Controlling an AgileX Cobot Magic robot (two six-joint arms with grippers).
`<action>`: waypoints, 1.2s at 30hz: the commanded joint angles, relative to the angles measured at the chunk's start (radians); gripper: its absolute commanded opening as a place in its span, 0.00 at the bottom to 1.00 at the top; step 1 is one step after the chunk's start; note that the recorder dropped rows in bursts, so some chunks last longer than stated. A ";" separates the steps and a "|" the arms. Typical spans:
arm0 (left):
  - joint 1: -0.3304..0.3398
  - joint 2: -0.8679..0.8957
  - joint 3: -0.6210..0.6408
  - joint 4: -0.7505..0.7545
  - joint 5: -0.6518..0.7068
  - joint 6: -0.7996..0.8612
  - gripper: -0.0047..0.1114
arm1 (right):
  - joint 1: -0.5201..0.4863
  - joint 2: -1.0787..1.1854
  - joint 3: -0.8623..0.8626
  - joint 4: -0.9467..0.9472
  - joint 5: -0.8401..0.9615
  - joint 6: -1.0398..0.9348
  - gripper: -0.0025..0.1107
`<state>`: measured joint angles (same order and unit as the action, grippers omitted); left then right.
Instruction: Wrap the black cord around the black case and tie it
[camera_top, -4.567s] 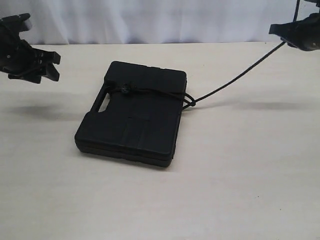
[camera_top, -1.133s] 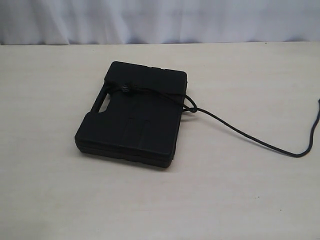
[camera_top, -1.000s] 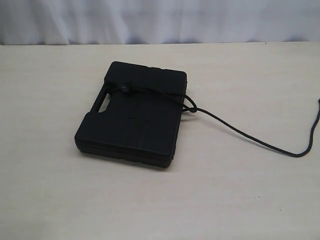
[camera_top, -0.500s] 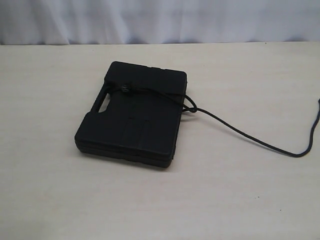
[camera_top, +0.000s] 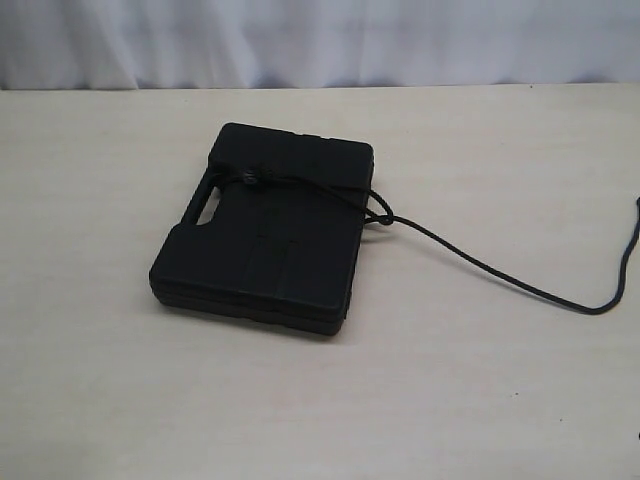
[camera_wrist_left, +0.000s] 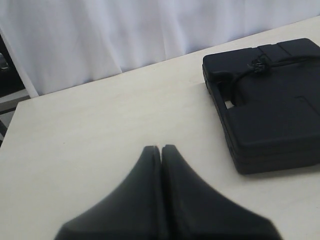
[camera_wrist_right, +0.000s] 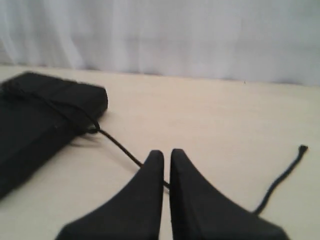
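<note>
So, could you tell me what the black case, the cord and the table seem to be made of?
The black case looks like matte plastic: dull sheen, rounded corners, moulded panels. The black cord seems soft fibre rope: it lies in limp curves, weave too small to tell. The table looks like pale wood-grain laminate, possibly real wood.

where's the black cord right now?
Exterior view: the black cord is tied across the top of the black case, centre-left, then trails loose over the table to the right edge.

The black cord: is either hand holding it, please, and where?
Nothing is held: the left hand and right hand are shut empty; the black cord lies free.
</note>
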<state>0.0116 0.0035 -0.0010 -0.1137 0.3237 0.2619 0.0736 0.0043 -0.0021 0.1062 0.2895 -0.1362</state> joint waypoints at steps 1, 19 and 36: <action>0.004 -0.003 0.001 0.000 -0.001 -0.001 0.04 | -0.053 -0.004 0.002 -0.126 0.061 -0.005 0.06; 0.004 -0.003 0.001 0.000 -0.001 -0.001 0.04 | -0.090 -0.004 0.002 -0.167 0.061 -0.005 0.06; 0.004 -0.003 0.001 0.000 -0.003 -0.001 0.04 | -0.090 -0.004 0.002 -0.167 0.056 -0.005 0.06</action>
<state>0.0116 0.0035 -0.0010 -0.1137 0.3278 0.2619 -0.0091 0.0043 -0.0021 -0.0530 0.3487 -0.1382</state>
